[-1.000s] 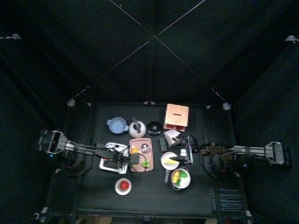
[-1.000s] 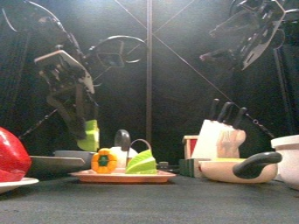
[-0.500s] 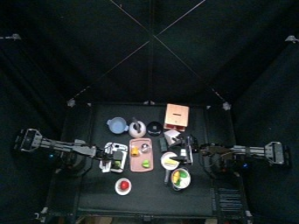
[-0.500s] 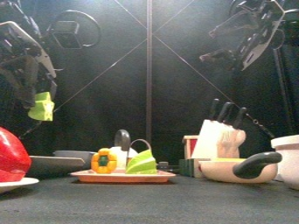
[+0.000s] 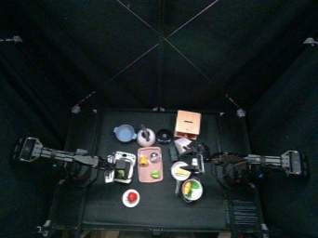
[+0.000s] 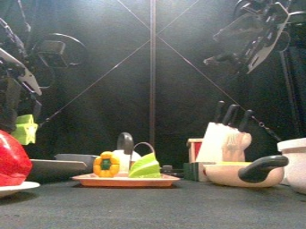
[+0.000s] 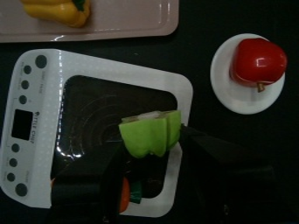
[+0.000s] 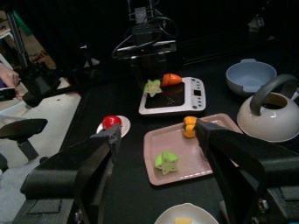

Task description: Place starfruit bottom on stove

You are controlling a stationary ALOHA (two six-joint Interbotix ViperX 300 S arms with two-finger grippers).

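Note:
My left gripper [image 7: 152, 157] is shut on a green starfruit piece [image 7: 149, 136] and holds it over the black glass of the white stove [image 7: 47, 105]. In the front view the piece [image 6: 24, 131] hangs a little above the stove at the far left. A second green starfruit piece [image 8: 170, 160] lies on the pink tray [image 8: 216, 153], next to a yellow-orange pepper [image 8: 190, 125]. My right gripper [image 8: 163, 144] is open and empty, high at the right of the table [image 5: 205, 160].
A red fruit on a white plate [image 7: 257, 59] sits beside the stove. A kettle [image 8: 274, 109], a blue bowl [image 8: 251, 74], a knife block [image 6: 221, 134] and a pan [image 6: 245, 170] stand around the tray.
My left gripper has carried the starfruit piece away from above the tray, out to the left and up, then partway down, and now holds it low over the stove. The right arm has not moved.

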